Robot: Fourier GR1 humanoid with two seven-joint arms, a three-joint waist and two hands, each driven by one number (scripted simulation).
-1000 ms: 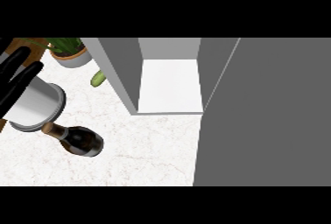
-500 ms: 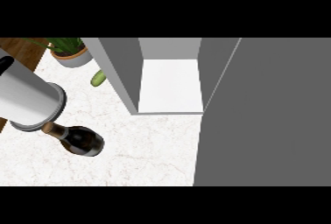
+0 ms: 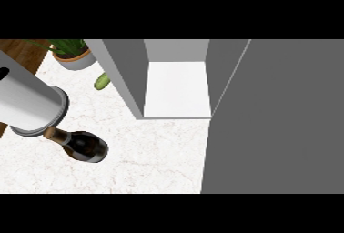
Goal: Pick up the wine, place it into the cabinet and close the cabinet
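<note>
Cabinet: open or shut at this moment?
Open. The cabinet shows its bare white floor, and its door is swung out at the right. The wine is on the counter, not inside.

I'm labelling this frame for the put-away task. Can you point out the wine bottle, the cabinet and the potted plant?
wine bottle (image 3: pixel 86 146), head view, on its dark body.
cabinet (image 3: pixel 176 91), head view, on its white inside floor.
potted plant (image 3: pixel 75 60), head view, on the pot's rim.
</note>
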